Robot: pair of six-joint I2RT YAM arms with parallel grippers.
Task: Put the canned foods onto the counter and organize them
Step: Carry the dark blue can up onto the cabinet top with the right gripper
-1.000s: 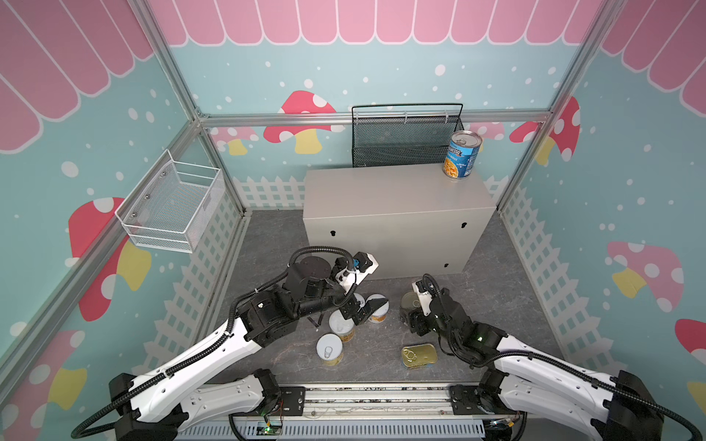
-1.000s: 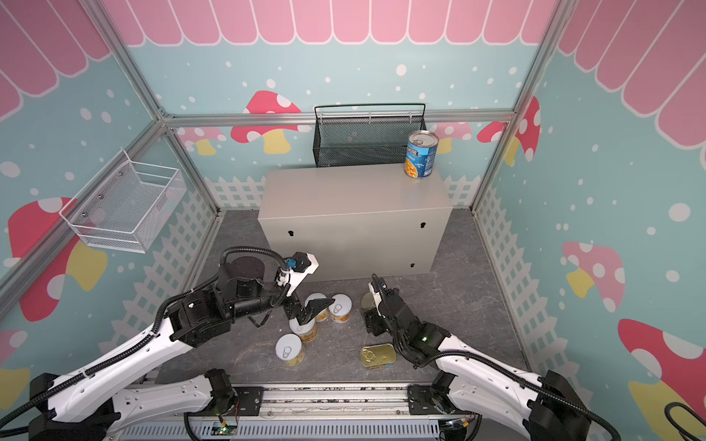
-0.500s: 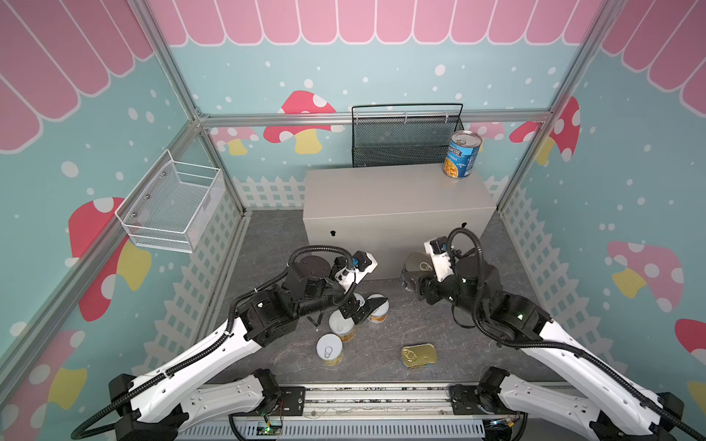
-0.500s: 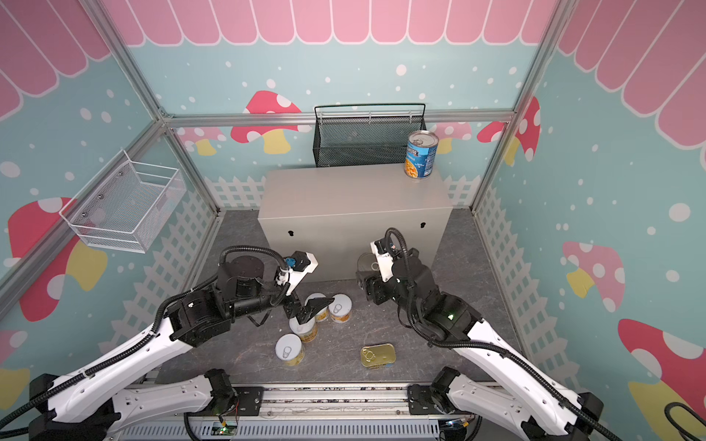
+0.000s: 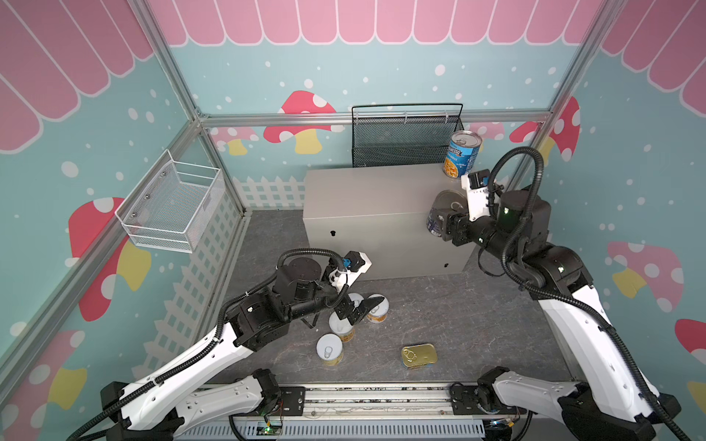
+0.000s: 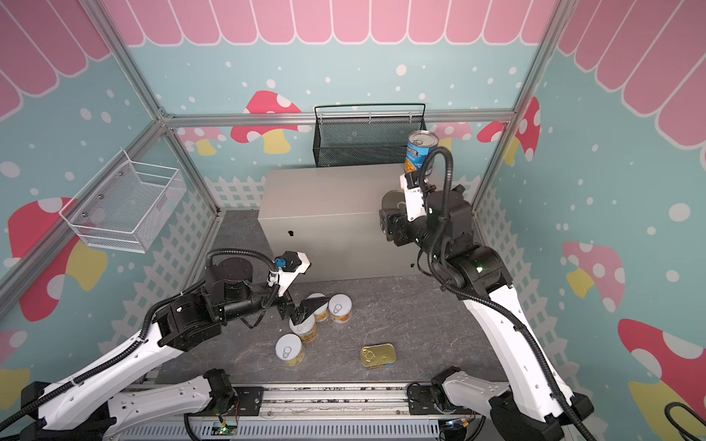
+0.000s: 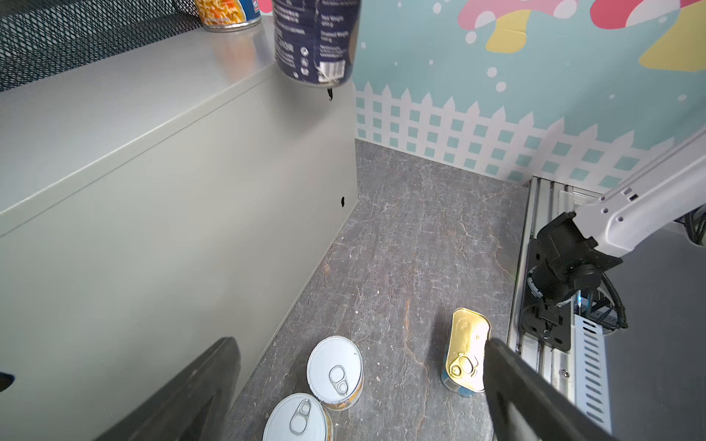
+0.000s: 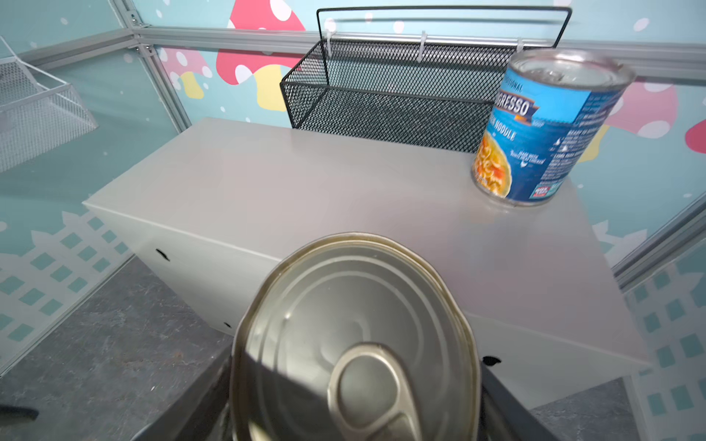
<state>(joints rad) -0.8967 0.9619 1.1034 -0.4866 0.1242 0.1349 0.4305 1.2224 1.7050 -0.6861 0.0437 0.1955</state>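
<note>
In both top views, lower centre, the black left gripper [image 5: 360, 307] covers most of one small yellow-labelled tin with white lid [image 5: 356, 296]. In the left wrist view the picture's edge cuts off the dark-blue tall tin [image 7: 317, 42] and the light-blue soup tin [image 7: 228, 14].

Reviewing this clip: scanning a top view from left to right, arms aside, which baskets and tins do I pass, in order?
In a top view: white wire basket → front-most yellow-labelled tin → flat gold-topped tin → blue-labelled can on the counter.
</note>
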